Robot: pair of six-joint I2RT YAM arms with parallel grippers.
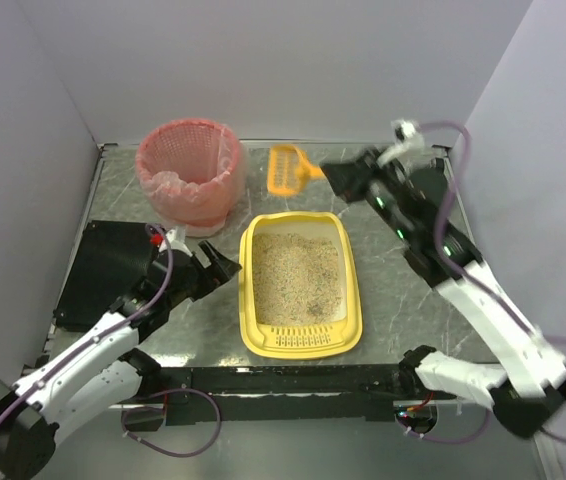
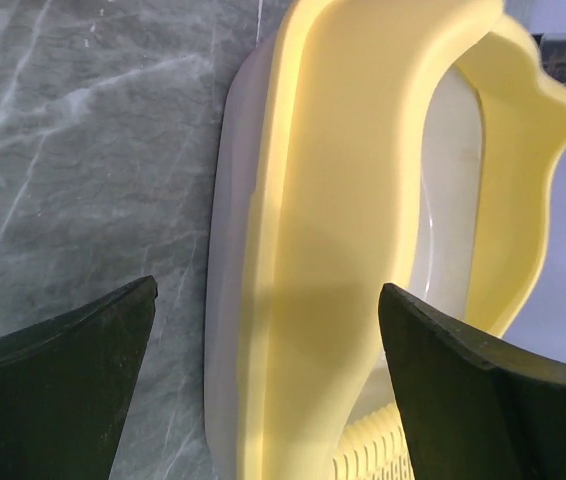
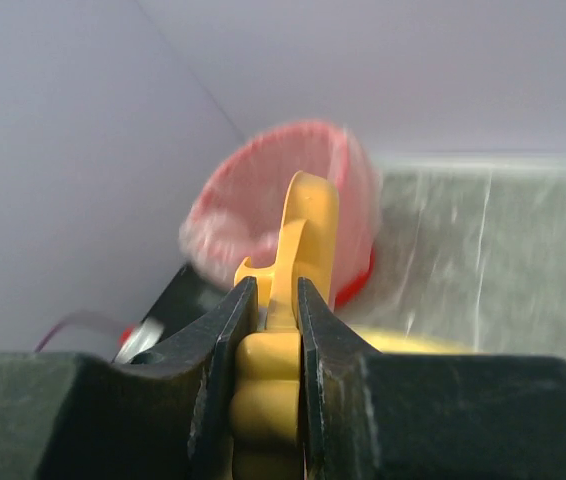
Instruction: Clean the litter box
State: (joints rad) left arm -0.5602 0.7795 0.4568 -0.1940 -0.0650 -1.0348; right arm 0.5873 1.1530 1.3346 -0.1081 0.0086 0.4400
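A grey marbled table (image 1: pixel 393 290), closed in by pale walls on three sides, fills the top view. Low in the centre of the frame lies the yellow litter box (image 1: pixel 246 290), its slotted lip nearest the arm bases and beige litter inside. Just left of it, the left gripper (image 1: pixel 221 268) hangs with fingers (image 2: pixel 53 390) spread wide, the box's rim showing between them. Further back, at upper right, the right gripper (image 1: pixel 335 176) is clamped on the handle of an orange scoop (image 1: pixel 286 168), beyond the box's far end and beside a pink-lined basket (image 1: pixel 188 170)
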